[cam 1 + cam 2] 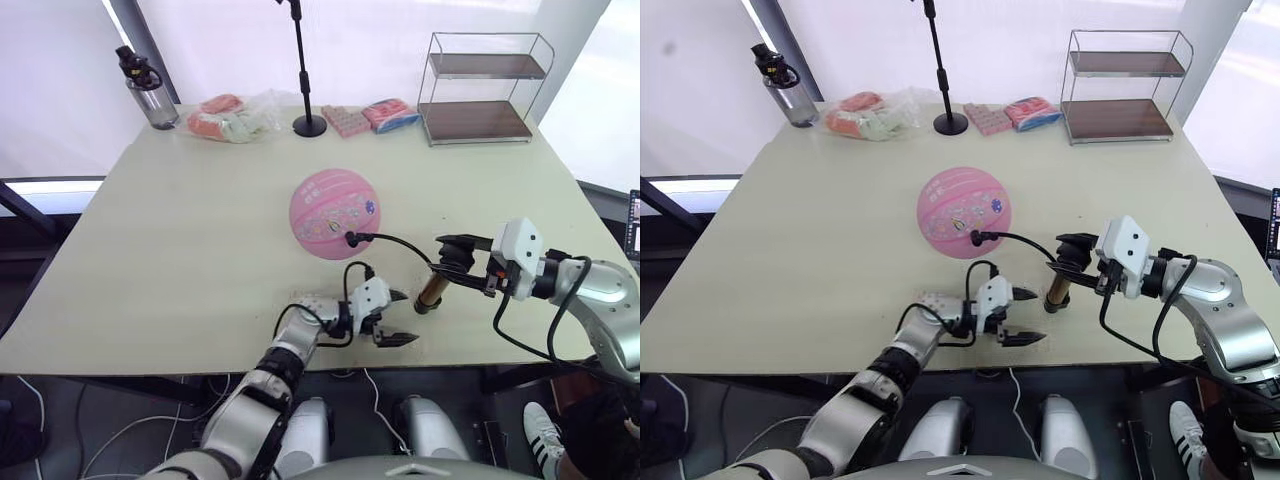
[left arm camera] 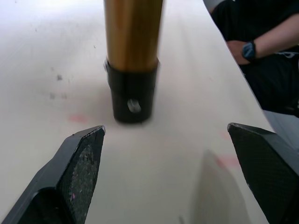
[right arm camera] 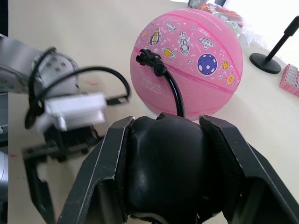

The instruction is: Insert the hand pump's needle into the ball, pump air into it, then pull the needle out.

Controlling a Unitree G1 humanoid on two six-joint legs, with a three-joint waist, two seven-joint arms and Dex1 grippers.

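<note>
The pink ball with cartoon prints rests mid-table. The hand pump stands upright on the table to its right. My right gripper is shut on its black handle. The thin black hose arcs from the pump to a black fitting pressed against the ball. The needle itself is hidden in the ball. My left gripper is open and low over the table, just left of the pump's base. Its fingers stand apart a little short of the black bottom cap.
Along the far edge are a water bottle, a clear bag of pink packets, a black stand, loose packets and a wire shelf. A person's forearm with a watch is beyond the table's right side.
</note>
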